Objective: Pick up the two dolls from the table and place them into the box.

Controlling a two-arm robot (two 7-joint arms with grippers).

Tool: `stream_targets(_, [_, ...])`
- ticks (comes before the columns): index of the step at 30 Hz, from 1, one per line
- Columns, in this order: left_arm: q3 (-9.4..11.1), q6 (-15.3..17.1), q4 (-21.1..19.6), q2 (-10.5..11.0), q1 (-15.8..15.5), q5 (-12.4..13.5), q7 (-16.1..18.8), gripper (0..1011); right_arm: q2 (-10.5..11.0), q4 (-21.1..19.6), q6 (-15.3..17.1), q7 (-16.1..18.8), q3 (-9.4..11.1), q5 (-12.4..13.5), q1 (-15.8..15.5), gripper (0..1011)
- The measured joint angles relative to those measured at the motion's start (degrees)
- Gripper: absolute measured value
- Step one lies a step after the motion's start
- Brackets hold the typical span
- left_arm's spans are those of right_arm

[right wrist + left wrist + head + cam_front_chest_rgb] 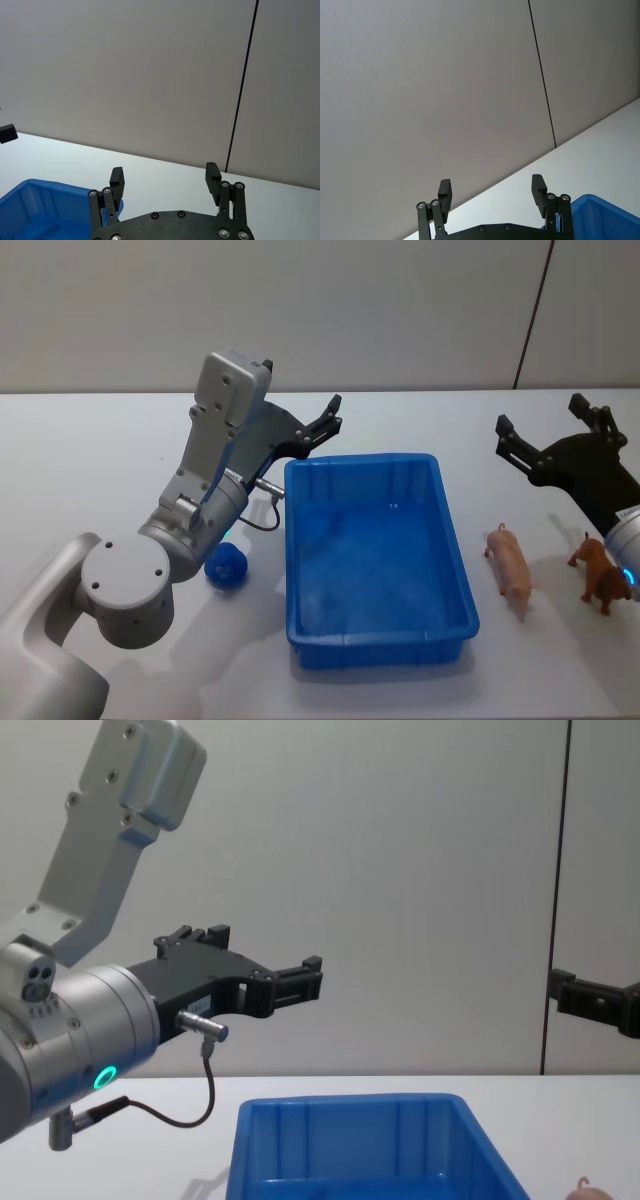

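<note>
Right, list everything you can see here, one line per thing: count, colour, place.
box: one, bright blue, middle of the table
pink doll: one, pale pink, pig-like, lying on the table just right of the box
brown doll: one, orange-brown, four-legged, on the table right of the pink doll
ball: one, blue, on the table left of the box
table: one, white, under all of these
wall: one, grey with a dark vertical seam, behind the table
left claw: one, black, open, raised near the box's far left corner
right claw: one, black, open, raised on the right, beyond the two dolls
</note>
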Motion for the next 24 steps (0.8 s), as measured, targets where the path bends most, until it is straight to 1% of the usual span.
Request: stream_targets(24, [0.0,0.0,0.0,0.0,0.0,0.0,0.0,1001,0.04,0.0,0.05,0.02,0.07,0.0,0.01,1001])
